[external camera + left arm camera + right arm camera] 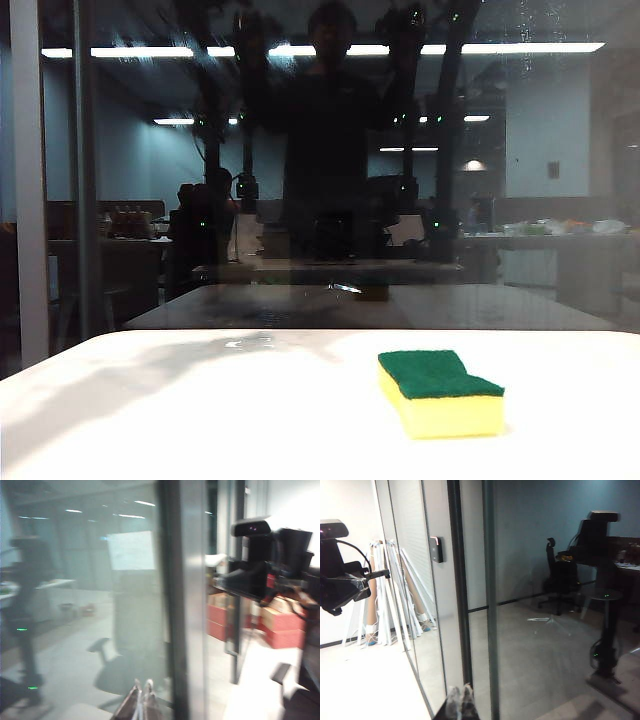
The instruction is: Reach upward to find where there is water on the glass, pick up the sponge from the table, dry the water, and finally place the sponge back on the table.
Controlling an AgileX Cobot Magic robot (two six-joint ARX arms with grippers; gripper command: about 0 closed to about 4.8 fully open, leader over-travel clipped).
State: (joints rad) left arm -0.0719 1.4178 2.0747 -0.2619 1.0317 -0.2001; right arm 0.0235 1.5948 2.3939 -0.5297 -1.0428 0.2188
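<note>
The sponge [440,392], yellow foam with a green top, lies on the white table [200,410] right of the middle, with nothing touching it. Behind the table stands the glass [330,180], dark and full of reflections. Tiny pale droplets of water [535,22] speckle its upper right. Neither arm shows directly in the exterior view, only as dark reflections. My left gripper [142,685] is shut and empty, pointing at the glass [90,605] beside a grey frame bar [182,600]. My right gripper [461,689] is also shut and empty before the glass [555,580], where faint whitish streaks [547,621] show.
A grey vertical frame bar [28,190] stands at the far left of the pane. A black arm head with a camera [255,565] shows in the left wrist view, and another [337,575] in the right wrist view. The pane mirrors a standing figure [330,130].
</note>
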